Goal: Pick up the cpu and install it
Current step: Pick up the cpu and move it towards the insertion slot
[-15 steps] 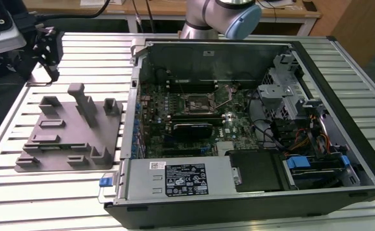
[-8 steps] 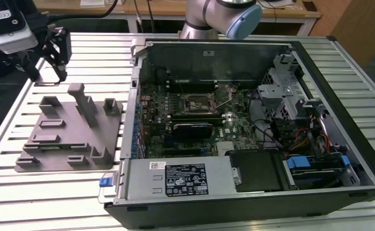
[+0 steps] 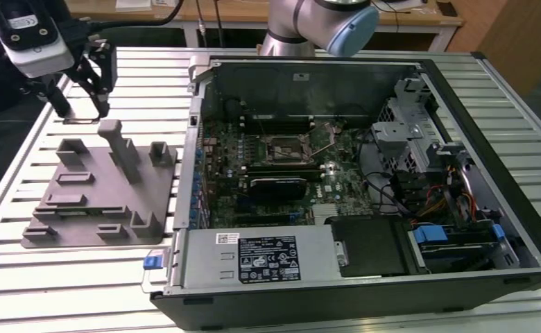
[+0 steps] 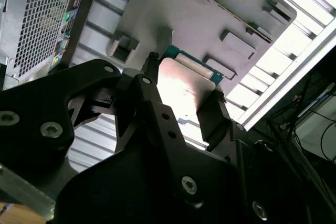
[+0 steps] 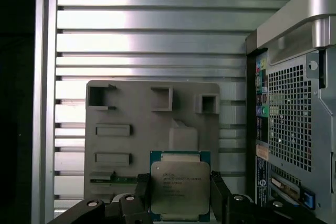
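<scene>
The cpu has a shiny, smooth silver metal top with a green board rim, and the end effector is matt black with bright metal screw heads. The fixture block looks like matt grey plastic. The surface is ribbed bare metal with a glossy sheen.

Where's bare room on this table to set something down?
Bare slats: the table between the grey fixture block and the near edge, at the exterior view's lower left, and a strip along the computer case on the exterior view's right. Crowded: the far corner beside the fixture, where the end effector holds the cpu, and inside the case.
</scene>
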Motion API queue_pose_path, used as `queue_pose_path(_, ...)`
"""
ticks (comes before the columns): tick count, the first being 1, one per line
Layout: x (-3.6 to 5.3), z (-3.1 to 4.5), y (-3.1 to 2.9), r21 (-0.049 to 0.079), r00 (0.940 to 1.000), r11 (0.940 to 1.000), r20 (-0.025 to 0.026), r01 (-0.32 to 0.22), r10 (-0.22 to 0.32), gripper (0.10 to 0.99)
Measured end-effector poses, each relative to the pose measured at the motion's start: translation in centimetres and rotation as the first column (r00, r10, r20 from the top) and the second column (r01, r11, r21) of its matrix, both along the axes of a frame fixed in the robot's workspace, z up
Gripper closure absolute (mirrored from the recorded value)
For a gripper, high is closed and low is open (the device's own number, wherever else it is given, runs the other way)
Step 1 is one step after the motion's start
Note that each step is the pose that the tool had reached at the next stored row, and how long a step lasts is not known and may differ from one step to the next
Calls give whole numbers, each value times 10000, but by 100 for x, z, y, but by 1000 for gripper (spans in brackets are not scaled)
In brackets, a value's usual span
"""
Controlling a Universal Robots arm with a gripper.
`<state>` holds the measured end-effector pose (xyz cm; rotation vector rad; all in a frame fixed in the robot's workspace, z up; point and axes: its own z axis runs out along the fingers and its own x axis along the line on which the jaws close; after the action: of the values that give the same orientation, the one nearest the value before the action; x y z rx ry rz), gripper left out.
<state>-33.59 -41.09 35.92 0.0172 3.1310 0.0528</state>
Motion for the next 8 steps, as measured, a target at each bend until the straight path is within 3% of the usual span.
queue_pose_path(8,169,0,0,0,10000,10000,0,0,0,545)
